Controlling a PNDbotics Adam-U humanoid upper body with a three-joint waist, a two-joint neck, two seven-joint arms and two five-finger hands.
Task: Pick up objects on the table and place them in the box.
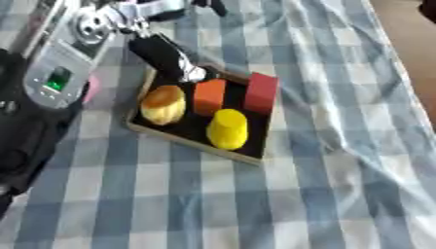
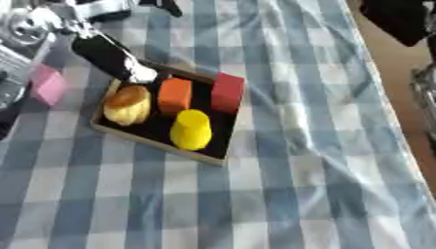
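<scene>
A shallow box (image 1: 152, 131) with a wooden rim and black floor lies askew on the checked cloth. Inside it are a tan bun-shaped object (image 1: 163, 103), an orange block (image 1: 209, 96), a red block (image 1: 262, 91) and a yellow cylinder (image 1: 227, 128). My left hand (image 1: 164, 57) reaches in from the upper left, black, its straight fingers pointing nearly level to the right, one over the box's back-left corner, open with nothing in them. A pink cube (image 2: 48, 83) sits on the cloth left of the box, partly hidden behind my left arm in the left eye view.
My left forearm (image 1: 51, 73), grey and black with a green light, fills the left edge. The blue-and-white checked cloth (image 1: 323, 185) is wrinkled to the right of the box. The table's right edge (image 2: 374, 73) runs along the upper right, with a dark object (image 2: 396, 19) beyond it.
</scene>
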